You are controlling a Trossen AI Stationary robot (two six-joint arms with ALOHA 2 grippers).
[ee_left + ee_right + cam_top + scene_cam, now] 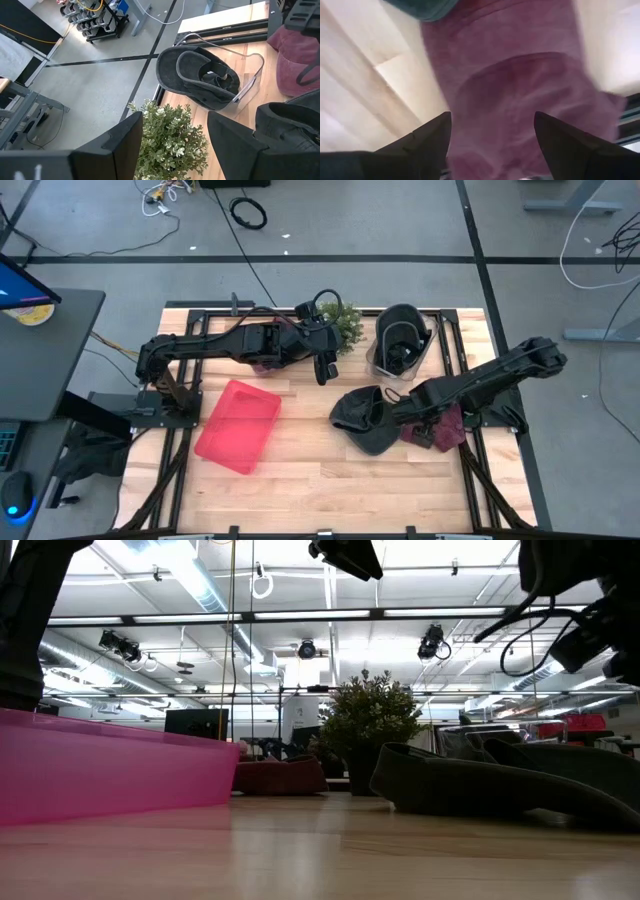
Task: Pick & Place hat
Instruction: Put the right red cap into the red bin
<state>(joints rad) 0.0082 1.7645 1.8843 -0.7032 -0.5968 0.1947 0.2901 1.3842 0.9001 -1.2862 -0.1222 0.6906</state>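
1. Right now I see the dark cap point(362, 420) lying on the wooden table point(320, 480), right of centre and toward the right edge, brim flat on the boards in the low view.
2. My right gripper point(405, 420) sits low just beside that cap, over a maroon hat point(520, 100) that lies against the cap's right side; its wrist view shows the two fingers point(427, 137) spread with maroon fabric between them, nothing pinched.
3. My left gripper point(326, 368) hangs above the table near the far edge, next to the small potted plant point(343, 325); its fingers point(125, 145) stand apart, holding nothing.
4. Another dark cap point(200, 75) rests inside a clear container point(372, 362) at the far edge, right of the plant.
5. A pink tray point(238, 425) lies on the left half of the table, well apart from the caps.
6. Whether the right fingers actually touch the maroon hat, I cannot tell.
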